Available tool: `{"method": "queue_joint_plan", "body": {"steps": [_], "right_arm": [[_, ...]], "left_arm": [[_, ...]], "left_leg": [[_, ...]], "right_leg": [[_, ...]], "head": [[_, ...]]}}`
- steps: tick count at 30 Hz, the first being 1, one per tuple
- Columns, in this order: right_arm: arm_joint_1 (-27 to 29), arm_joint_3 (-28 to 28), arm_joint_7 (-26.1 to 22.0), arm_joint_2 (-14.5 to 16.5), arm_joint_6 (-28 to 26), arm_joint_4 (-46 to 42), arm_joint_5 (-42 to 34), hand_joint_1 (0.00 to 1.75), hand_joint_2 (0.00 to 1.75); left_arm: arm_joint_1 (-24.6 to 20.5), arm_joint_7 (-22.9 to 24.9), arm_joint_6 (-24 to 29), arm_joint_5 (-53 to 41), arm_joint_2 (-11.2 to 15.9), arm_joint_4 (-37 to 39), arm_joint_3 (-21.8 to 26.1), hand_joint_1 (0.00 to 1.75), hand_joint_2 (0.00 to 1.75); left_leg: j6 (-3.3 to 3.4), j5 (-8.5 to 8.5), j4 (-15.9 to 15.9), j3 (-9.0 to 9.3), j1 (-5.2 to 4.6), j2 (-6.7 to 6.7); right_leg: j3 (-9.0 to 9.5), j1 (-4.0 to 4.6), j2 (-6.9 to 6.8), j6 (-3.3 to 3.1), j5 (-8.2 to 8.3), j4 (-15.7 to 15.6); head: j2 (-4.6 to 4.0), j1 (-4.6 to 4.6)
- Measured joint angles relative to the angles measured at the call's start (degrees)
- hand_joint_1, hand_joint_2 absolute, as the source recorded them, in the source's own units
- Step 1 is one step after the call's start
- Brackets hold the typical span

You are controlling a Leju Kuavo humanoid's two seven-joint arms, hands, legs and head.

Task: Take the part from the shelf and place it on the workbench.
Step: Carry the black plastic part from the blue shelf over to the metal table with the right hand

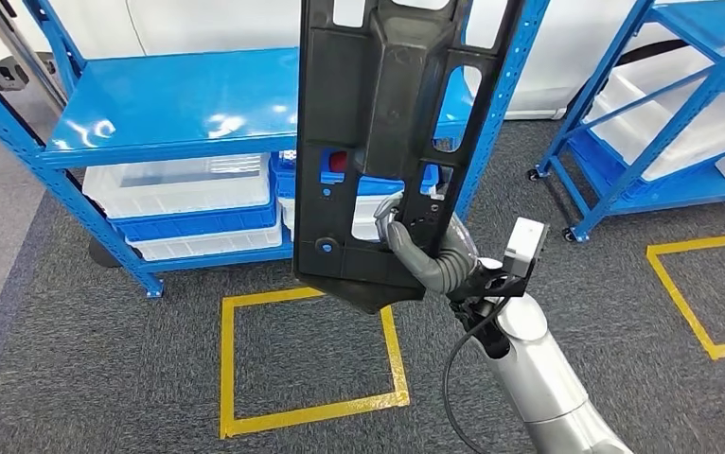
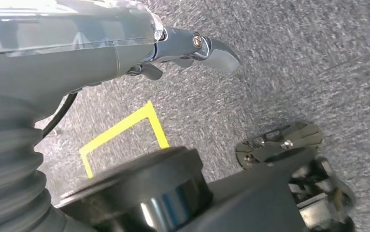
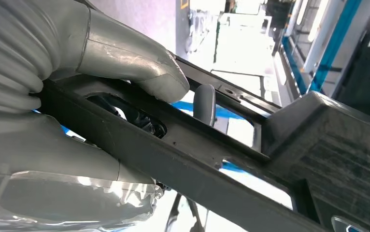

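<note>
Because the black part (image 1: 392,142) is long and flat, the right hand (image 1: 425,251) grips it low down through one of its openings, and the panel stands upright in front of the head camera, clear of the floor. It hangs in the middle of the scene, before the near post of the blue shelf (image 1: 179,104), so it already looks lifted free of the shelf. In the right wrist view the thumb (image 3: 135,63) presses on one face of a bar of the part (image 3: 183,154), while a darker finger pokes through the slot from behind: a closed, wrapping hold rather than a fingertip pinch, probably chosen so the tall piece cannot swing.

The left hand (image 2: 192,48) hangs by the robot's side over the grey carpet and a corner of yellow tape (image 2: 125,128). It holds nothing that I can see, but its fingers are mostly hidden, so I cannot tell whether they are spread or curled.

White and blue bins (image 1: 188,203) sit on the lower shelf level to the left. No desk is in sight, so carrying the part there seems to remain.
</note>
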Motion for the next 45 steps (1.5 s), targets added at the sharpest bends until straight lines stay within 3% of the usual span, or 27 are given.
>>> {"method": "queue_joint_plan", "body": {"steps": [2, 4, 7, 8, 9, 10, 11, 13, 15, 17, 19, 20, 22, 24, 25, 26, 28, 30, 32, 34, 36, 38, 39, 40, 42, 43, 45], "right_arm": [[0.1, -0.03, 0.01, -0.05, 0.01, -0.06, -0.19, 1.75, 1.75], [0.2, -0.04, 0.03, -0.07, -0.03, -0.13, -0.29, 1.75, 1.75], [0.57, -0.05, 0.05, -0.05, -0.07, -0.26, -0.38, 1.75, 1.75], [0.82, -0.05, 0.08, -0.05, -0.07, -0.31, -0.39, 1.75, 1.75], [1.08, -0.05, 0.1, -0.05, -0.08, -0.33, -0.39, 1.75, 1.75], [1.3, -0.07, 0.13, -0.05, -0.09, -0.36, -0.4, 1.75, 1.75], [1.47, -0.09, 0.13, -0.05, -0.1, -0.43, -0.4, 1.75, 1.75], [1.57, -0.21, 0.12, -0.06, -0.1, -0.64, -0.45, 1.75, 1.75], [1.66, -0.38, 0.1, -0.09, -0.07, -0.86, -0.5, 1.75, 1.75], [1.83, -0.6, 0.11, -0.16, -0.03, -1.02, -0.52, 1.75, 1.75], [2.04, -0.91, 0.12, -0.31, -0.07, -1.22, -0.54, 1.75, 1.75], [2.13, -1.03, 0.11, -0.37, -0.1, -1.36, -0.55, 1.75, 1.75], [2.35, -1.12, 0.11, -0.4, -0.11, -1.52, -0.55, 1.75, 1.75], [2.79, -1.12, 0.12, -0.4, -0.11, -1.55, -0.54, 1.75, 1.75], [2.97, -1.13, 0.13, -0.4, -0.12, -1.56, -0.54, 1.75, 1.75], [3.09, -1.17, 0.13, -0.41, -0.13, -1.59, -0.54, 1.75, 1.75], [3.09, -1.31, 0.13, -0.43, -0.13, -1.8, -0.54, 1.75, 1.75], [3.05, -1.39, 0.12, -0.42, -0.13, -2.09, -0.55, 1.75, 1.75], [3.08, -1.44, 0.11, -0.43, -0.13, -2.23, -0.55, 1.75, 1.75], [3.09, -1.49, 0.12, -0.43, -0.13, -2.33, -0.55, 1.75, 1.75], [3.02, -1.49, 0.12, -0.32, -0.08, -2.44, -0.56, 1.75, 1.75], [3.0, -1.49, 0.13, -0.14, 0.02, -2.4, -0.54, 1.75, 1.75], [3.04, -1.49, 0.14, -0.05, 0.07, -2.33, -0.51, 1.75, 1.75], [3.06, -1.49, 0.16, 0.02, 0.11, -2.26, -0.49, 1.75, 1.75], [3.04, -1.49, 0.16, 0.15, 0.19, -2.17, -0.48, 1.75, 1.75], [3.01, -1.49, 0.14, 0.24, 0.24, -2.16, -0.49, 1.75, 1.75], [2.97, -1.53, 0.1, 0.44, 0.38, -2.16, -0.52, 1.75, 1.75]], "left_arm": [[-0.03, 0.0, 0.01, -0.01, -0.09, 0.0, 0.01, 0.0, 1.75], [-0.03, -0.01, 0.03, -0.01, -0.13, 0.0, 0.01, 0.0, 1.75], [-0.1, -0.03, 0.03, -0.01, -0.13, 0.0, 0.03, 0.0, 1.75], [-0.2, -0.03, 0.02, -0.02, -0.13, 0.0, 0.03, 0.0, 1.75], [-0.27, -0.01, 0.02, -0.04, -0.13, 0.0, 0.03, 0.0, 1.75], [-0.28, 0.02, 0.01, -0.08, -0.13, 0.0, 0.03, 0.0, 1.75], [-0.22, 0.05, 0.01, -0.11, -0.12, 0.0, 0.02, 0.0, 1.75], [0.03, 0.14, -0.02, -0.2, -0.09, 0.0, 0.01, 0.0, 1.75], [0.26, 0.19, -0.08, -0.3, -0.07, 0.0, -0.01, 0.0, 1.75], [0.21, 0.26, -0.13, -0.5, -0.08, 0.0, -0.03, 0.0, 1.75], [0.08, 0.43, -0.19, -0.74, -0.09, 0.0, -0.06, 0.0, 1.75], [0.1, 0.5, -0.21, -0.83, -0.1, 0.0, -0.07, 0.0, 1.75], [0.2, 0.6, -0.23, -0.92, -0.02, 0.0, -0.08, 0.0, 1.75], [0.23, 0.67, -0.27, -0.94, 0.09, 0.0, -0.08, 0.0, 1.75], [0.22, 0.69, -0.29, -0.95, 0.14, 0.0, -0.08, 0.0, 1.75], [0.21, 0.69, -0.3, -0.96, 0.16, 0.0, -0.08, 0.0, 1.75], [0.17, 0.7, -0.31, -1.0, 0.18, 0.0, -0.08, 0.0, 1.75], [0.17, 0.7, -0.32, -1.02, 0.2, 0.0, -0.08, 0.0, 1.75], [0.14, 0.7, -0.33, -1.02, 0.22, 0.0, -0.08, 0.0, 1.75], [0.1, 0.71, -0.27, -1.01, 0.26, -0.01, -0.08, 0.0, 1.75], [0.06, 0.62, -0.16, -0.92, 0.29, -0.02, -0.06, 0.0, 1.75], [-0.17, 0.52, -0.12, -0.8, 0.3, -0.02, -0.04, 0.0, 1.75], [-0.32, 0.53, -0.11, -0.78, 0.33, -0.02, -0.03, 0.0, 1.75], [-0.39, 0.59, -0.1, -0.76, 0.38, -0.02, -0.03, 0.0, 1.75], [-0.28, 0.74, -0.07, -0.75, 0.54, -0.02, -0.03, 0.0, 1.75], [-0.13, 0.8, -0.04, -0.75, 0.62, -0.02, -0.03, 0.0, 1.75], [0.21, 0.76, -0.02, -0.81, 0.75, -0.02, -0.03, 0.0, 1.75]], "left_leg": [[-0.51, 0.09, -0.02, -0.03, 0.02, 0.63], [-1.07, -1.63, 1.87, -0.82, 0.14, -0.73], [-1.89, -7.64, 12.49, -4.84, 0.61, -3.5], [-2.1, -8.69, 15.55, -5.84, 0.76, -3.68], [-2.28, -8.53, 16.57, -5.87, 0.9, -3.71], [-2.4, -7.38, 15.53, -4.97, 1.06, -3.73], [-2.49, -5.37, 12.27, -3.1, 1.27, -4.0], [-2.55, -2.65, 5.0, 0.75, 1.64, -5.81], [-2.39, -2.46, 1.59, 2.34, 1.71, -7.34], [-1.91, -2.63, 1.02, 2.27, 1.72, -6.86], [-1.04, -2.33, 0.57, 2.14, 1.87, -5.76], [-0.59, -2.11, 0.36, 2.07, 1.93, -5.13], [-0.09, -1.91, 0.34, 1.83, 1.61, -3.91], [0.01, -1.84, 0.43, 1.64, 1.38, -2.69], [0.01, -1.84, 0.5, 1.59, 1.34, -2.12], [-0.03, -1.87, 0.58, 1.59, 1.31, -1.56], [-0.27, -1.98, 0.73, 1.58, 1.08, -0.63], [-0.7, -2.05, 0.78, 1.53, 0.77, 0.13], [-1.23, -2.04, 0.68, 1.58, 0.6, 1.0], [-1.81, -2.99, 1.6, 1.27, 0.71, 0.49], [-2.24, -6.38, 6.87, -0.94, 0.93, -1.9], [-2.49, -10.07, 14.91, -4.33, 0.99, -3.5], [-2.56, -10.61, 17.34, -5.27, 0.99, -3.69], [-2.56, -9.96, 17.49, -5.18, 1.0, -3.75], [-2.36, -6.02, 11.38, -2.11, 1.09, -4.59], [-2.17, -4.37, 7.41, -0.27, 1.18, -5.9], [-1.84, -3.09, 2.32, 1.83, 1.3, -8.07]], "right_leg": [[-0.14, -0.07, 0.76, -0.68, 0.42, -0.59], [-0.24, -0.54, 1.56, -1.41, 1.07, -1.23], [-0.84, -0.79, 2.81, -1.93, 1.79, -1.44], [-1.06, -0.81, 3.34, -1.89, 1.92, -1.35], [-1.23, -0.85, 3.92, -1.81, 2.01, -1.19], [-1.37, -0.91, 4.54, -1.72, 2.06, -0.99], [-1.51, -1.01, 5.22, -1.56, 2.04, -0.68], [-2.1, -1.19, 6.5, -1.02, 1.96, 0.05], [-2.96, -1.24, 7.67, -0.17, 2.23, 0.57], [-3.67, -1.26, 8.69, 0.68, 2.72, 0.74], [-4.69, -1.25, 7.83, 1.26, 1.8, 2.19], [-5.85, -1.26, 6.69, 1.49, 0.37, 4.58], [-9.4, -1.3, 4.23, 1.9, -3.36, 12.26], [-11.65, -1.39, 3.51, 2.12, -4.67, 17.38], [-11.19, -1.39, 3.34, 2.1, -3.8, 16.81], [-9.52, -1.36, 3.03, 1.98, -2.06, 13.86], [-5.07, -0.96, 0.95, 1.3, 0.98, 5.47], [-3.1, -0.42, -0.49, 0.43, 1.82, 1.14], [-3.37, -0.26, 0.31, -0.24, 1.95, 0.91], [-3.47, -0.57, 1.35, -1.0, 2.39, 0.53], [-3.59, -0.87, 2.38, -1.69, 2.84, 0.2], [-3.87, -0.82, 3.49, -1.99, 3.06, 0.23], [-3.95, -0.78, 4.13, -2.01, 3.12, 0.29], [-3.99, -0.76, 4.83, -1.97, 3.18, 0.38], [-4.05, -0.78, 6.32, -1.78, 3.23, 0.72], [-4.21, -0.73, 7.02, -1.58, 3.25, 1.0], [-4.99, -0.75, 8.27, -0.94, 3.47, 1.52]], "head": [[0.0, 0.01], [0.0, 0.01], [0.0, 0.01], [0.0, 0.01], [0.0, 0.01], [0.0, 0.01], [0.0, 0.01], [0.0, 0.01], [0.0, 0.0], [0.0, 0.0], [0.0, 0.01], [0.0, 0.02], [0.0, 0.02], [0.0, 0.02], [0.0, 0.02], [0.0, 0.02], [0.0, 0.02], [0.0, 0.02], [0.0, 0.01], [0.0, 0.01], [0.0, 0.01], [0.0, 0.01], [0.0, 0.01], [0.0, 0.01], [0.0, 0.01], [0.0, 0.01], [0.0, 0.01]]}}
